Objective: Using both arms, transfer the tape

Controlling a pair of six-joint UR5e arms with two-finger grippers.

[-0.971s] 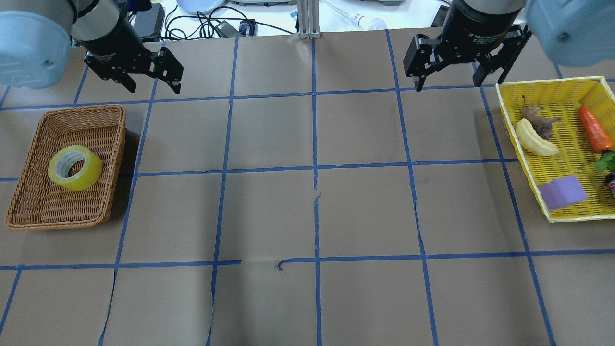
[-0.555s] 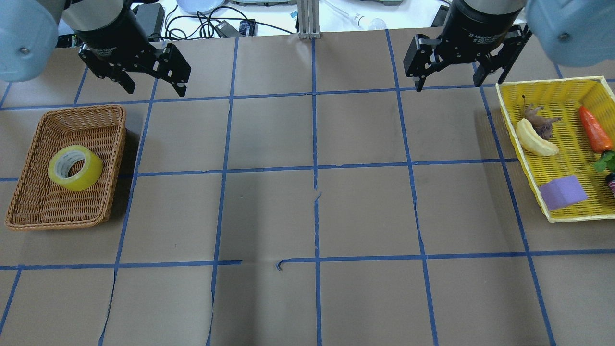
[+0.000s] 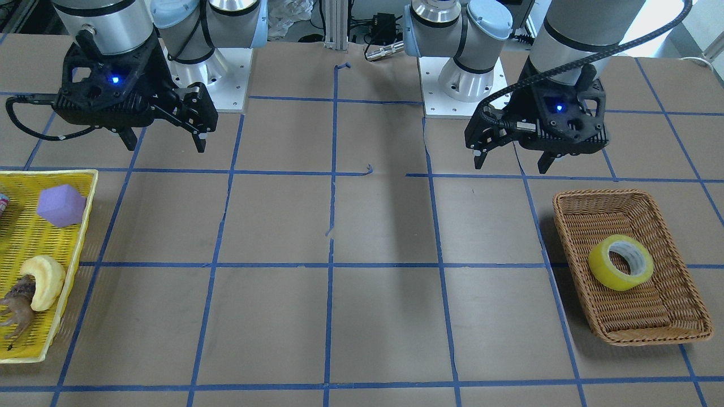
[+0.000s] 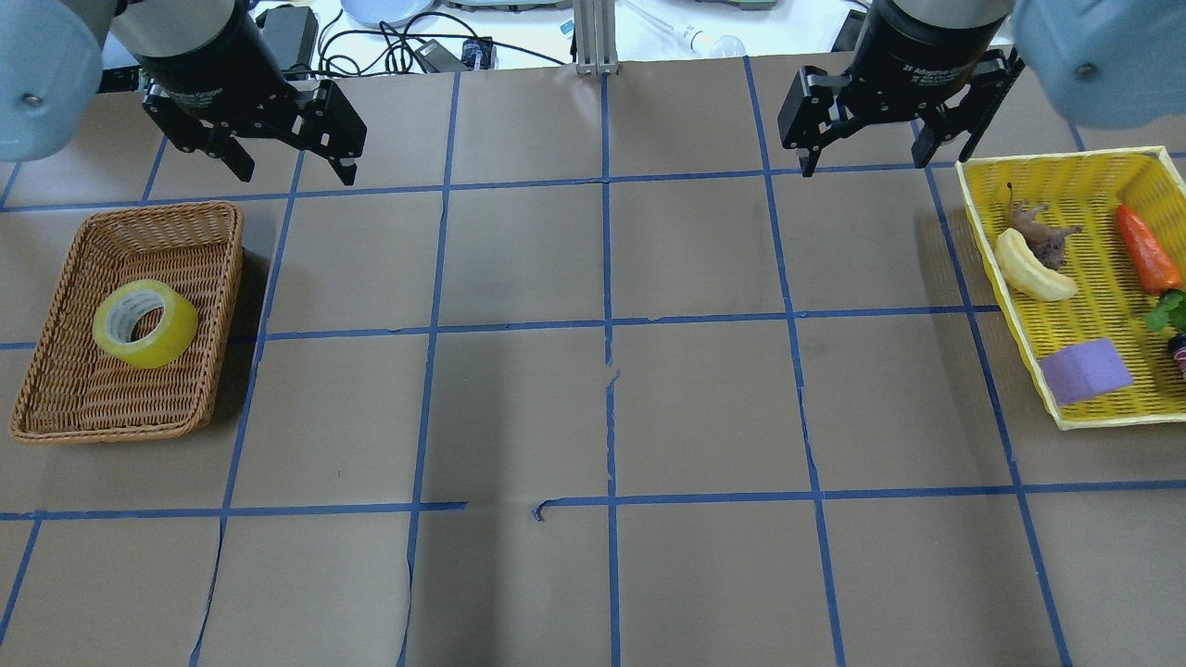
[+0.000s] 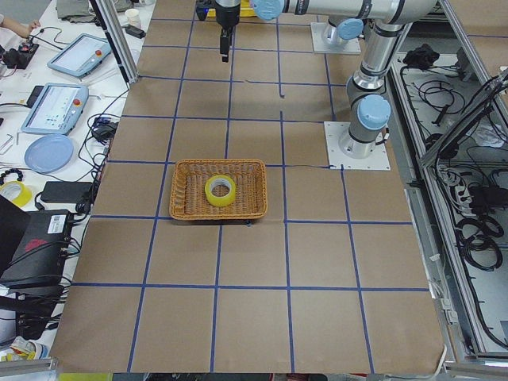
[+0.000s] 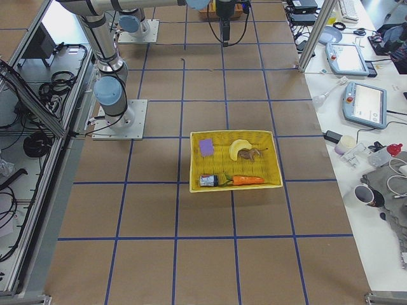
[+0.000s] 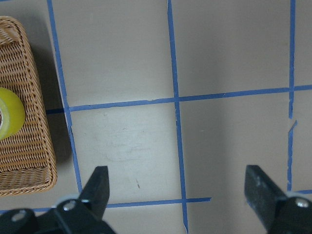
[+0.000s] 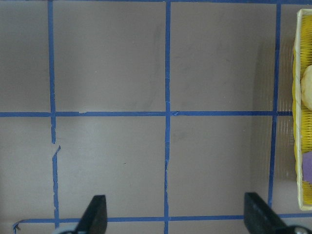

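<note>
The yellow-green tape roll (image 4: 145, 323) with a white core lies in a brown wicker basket (image 4: 107, 432) at the table's left side. It also shows in the front view (image 3: 620, 262) and at the left edge of the left wrist view (image 7: 9, 113). My left gripper (image 4: 296, 174) is open and empty, hovering above the table behind and to the right of the basket; it also shows in the front view (image 3: 512, 165). My right gripper (image 4: 864, 165) is open and empty at the far right, just left of the yellow basket.
A yellow plastic basket (image 4: 1121, 419) at the right holds a pale crescent toy (image 4: 1030, 267), an animal figure, a carrot (image 4: 1147, 250) and a purple block (image 4: 1084, 370). Blue tape lines grid the brown paper. Cables (image 4: 408, 46) lie beyond the far edge.
My left gripper has turned a little and shifted slightly to the right. The right arm and the tape have not moved.
</note>
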